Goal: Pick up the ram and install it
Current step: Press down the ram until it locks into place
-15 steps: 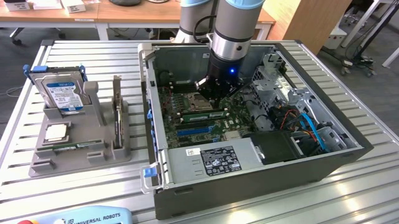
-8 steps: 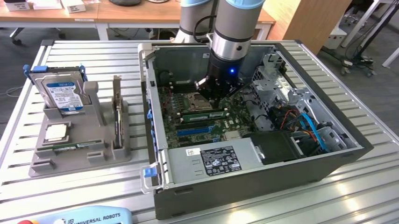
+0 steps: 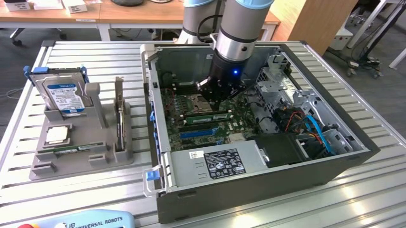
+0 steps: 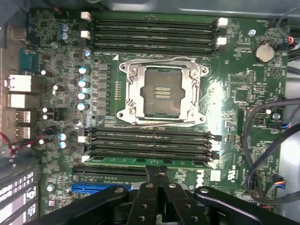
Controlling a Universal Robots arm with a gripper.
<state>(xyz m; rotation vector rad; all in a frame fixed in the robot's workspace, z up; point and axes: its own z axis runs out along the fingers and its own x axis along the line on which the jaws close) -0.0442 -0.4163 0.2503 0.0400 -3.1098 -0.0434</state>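
Observation:
The ram (image 4: 150, 161) is a long thin green stick standing in one of the slots of the motherboard (image 4: 234, 84), in the bank on one side of the empty processor socket (image 4: 161, 91). In the exterior view the ram (image 3: 206, 115) shows as a green strip just below my gripper (image 3: 216, 99), inside the open computer case (image 3: 254, 185). My gripper (image 4: 158, 169) is shut, fingertips pressed together with nothing between them, right over the middle of the ram's edge. Whether they touch it I cannot tell.
A grey holder (image 3: 82, 156) at the exterior view's left carries a hard drive (image 3: 62, 95), a square silver processor (image 3: 57, 135), an upright card (image 3: 119, 111) and a thin green stick (image 3: 73, 148). Cables (image 3: 311, 128) and a drive cage (image 3: 279, 80) crowd the case's right side.

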